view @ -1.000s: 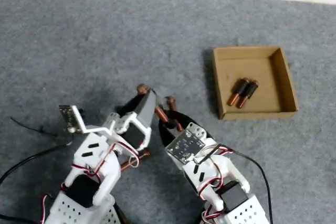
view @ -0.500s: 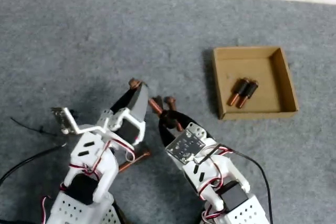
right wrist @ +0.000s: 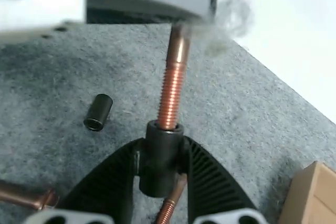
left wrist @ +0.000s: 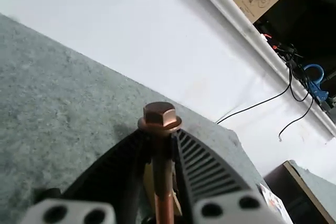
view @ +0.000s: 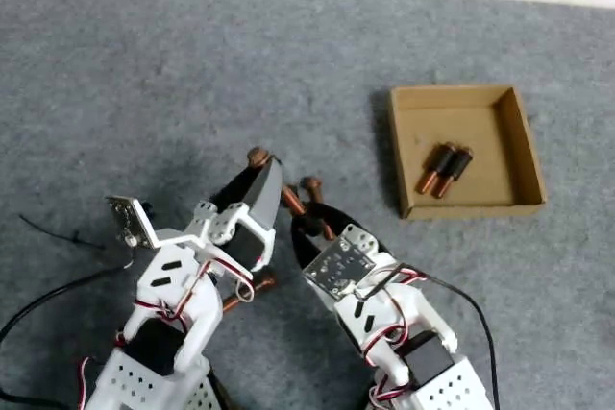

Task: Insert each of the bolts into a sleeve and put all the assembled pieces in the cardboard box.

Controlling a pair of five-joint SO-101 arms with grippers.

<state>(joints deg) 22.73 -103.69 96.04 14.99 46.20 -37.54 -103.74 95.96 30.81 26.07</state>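
1. While the left gripper (left wrist: 160,153) is clamped on the bolt (left wrist: 159,119) by its shank, just under the flanged head, the right gripper (right wrist: 161,150) is clamped round the black sleeve (right wrist: 160,169) with the bore facing the bolt.
2. Both parts are held off the mat (view: 144,74), near the middle from front to back and about midway along it. The bolt's threaded tip sits at the sleeve's mouth, and as far as the right wrist view tells it has barely entered.
3. The bolt looks like rigid, light metal, with a round, partly threaded shank. I judge it could swivel in the ribbed jaws if its tip is pushed off-axis. A hold close under the head leaves the whole thread free, which suits insertion.
4. The sleeve is short, stiff and hard. It is gripped across its middle with the mouth clear of the jaws, which seems the right place. It may twist if the bolt bears on the rim instead of the bore.
5. The next move calls for keeping the two axes in line while the bolt slides home.
6. The box (view: 401,156) stands toward the mat's right edge and holds two finished pieces (view: 442,170) side by side. A loose sleeve (right wrist: 98,112) lies on the mat near the grippers. A spare bolt (view: 245,292) lies beside the left arm, and a third bolt (view: 314,185) lies just beside the right gripper.
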